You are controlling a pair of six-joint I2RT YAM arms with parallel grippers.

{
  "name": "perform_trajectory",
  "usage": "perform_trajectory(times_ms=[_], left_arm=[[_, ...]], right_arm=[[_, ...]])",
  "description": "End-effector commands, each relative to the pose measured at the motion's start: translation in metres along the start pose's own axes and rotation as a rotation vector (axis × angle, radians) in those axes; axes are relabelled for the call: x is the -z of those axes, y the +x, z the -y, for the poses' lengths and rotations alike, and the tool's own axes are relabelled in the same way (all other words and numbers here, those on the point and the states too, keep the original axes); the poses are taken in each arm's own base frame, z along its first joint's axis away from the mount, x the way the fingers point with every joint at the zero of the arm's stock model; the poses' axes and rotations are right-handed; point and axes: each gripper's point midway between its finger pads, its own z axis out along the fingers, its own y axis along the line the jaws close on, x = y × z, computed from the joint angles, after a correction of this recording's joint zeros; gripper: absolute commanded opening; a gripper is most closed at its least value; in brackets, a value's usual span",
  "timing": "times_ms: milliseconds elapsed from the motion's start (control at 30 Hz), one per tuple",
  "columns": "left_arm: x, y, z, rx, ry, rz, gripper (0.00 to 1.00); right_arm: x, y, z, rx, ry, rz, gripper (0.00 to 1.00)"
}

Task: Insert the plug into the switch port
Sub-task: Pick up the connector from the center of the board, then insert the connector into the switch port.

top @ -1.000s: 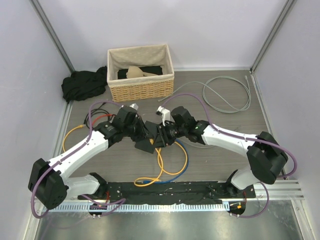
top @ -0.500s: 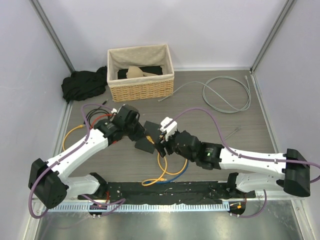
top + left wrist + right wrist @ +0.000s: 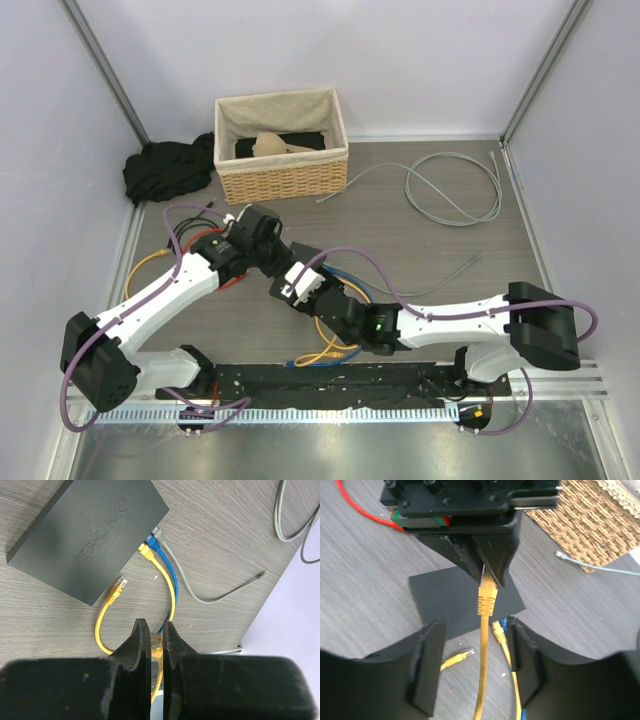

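Note:
The switch (image 3: 90, 535) is a flat dark-grey TP-LINK box lying on the table. Yellow, blue and grey plugs (image 3: 151, 542) sit in the sockets on its narrow edge. My left gripper (image 3: 155, 630) is shut on a yellow plug (image 3: 156, 641) and holds it above the table, short of the switch. In the right wrist view the left gripper (image 3: 492, 577) hangs over the switch (image 3: 460, 600), with the plug's tip up in its fingers. My right gripper (image 3: 477, 625) is open, and the plug's yellow cable hangs between its fingers (image 3: 427, 665) untouched. In the top view both grippers (image 3: 278, 258) (image 3: 297, 283) meet over the switch (image 3: 305, 250).
A second loose yellow plug (image 3: 115, 590) lies by the switch. A wicker basket (image 3: 282, 145) stands at the back, with a black cloth (image 3: 165, 170) to its left. A grey cable coil (image 3: 455, 185) lies back right. Yellow and blue cable loops (image 3: 330, 345) lie near the front.
My right arm has turned its open gripper, which now sits under the left gripper. The left gripper, still holding the plug, has shifted only slightly.

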Motion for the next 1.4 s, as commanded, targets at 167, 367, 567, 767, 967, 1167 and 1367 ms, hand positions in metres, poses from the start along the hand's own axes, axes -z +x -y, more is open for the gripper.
perform_trajectory(times_ms=[167,367,567,767,967,1167,1367], left_arm=[[0.006,-0.006,0.015,0.016,0.034,0.023,0.0],[0.005,-0.006,0.012,0.016,0.025,0.027,0.0],[0.003,-0.012,0.009,-0.006,0.018,0.059,0.02],[0.007,-0.044,0.014,-0.18,0.04,0.222,0.49],[0.002,-0.078,0.015,-0.475,0.053,0.349,0.78],[-0.041,-0.08,-0.006,-0.635,0.017,0.278,0.84],[-0.083,-0.072,-0.016,-0.757,0.056,0.188,0.85]], right_arm=[[-0.018,-0.031,0.003,0.004,0.081,0.075,0.4],[-0.019,-0.033,0.003,0.002,0.089,0.075,0.11],[-0.015,-0.023,-0.001,-0.014,0.052,0.024,0.01],[-0.01,0.016,0.0,-0.068,-0.044,-0.104,0.01],[0.006,0.068,0.007,-0.191,-0.16,-0.241,0.01],[0.007,0.103,0.029,-0.291,-0.164,-0.32,0.01],[0.002,0.114,0.02,-0.323,-0.269,-0.332,0.01]])
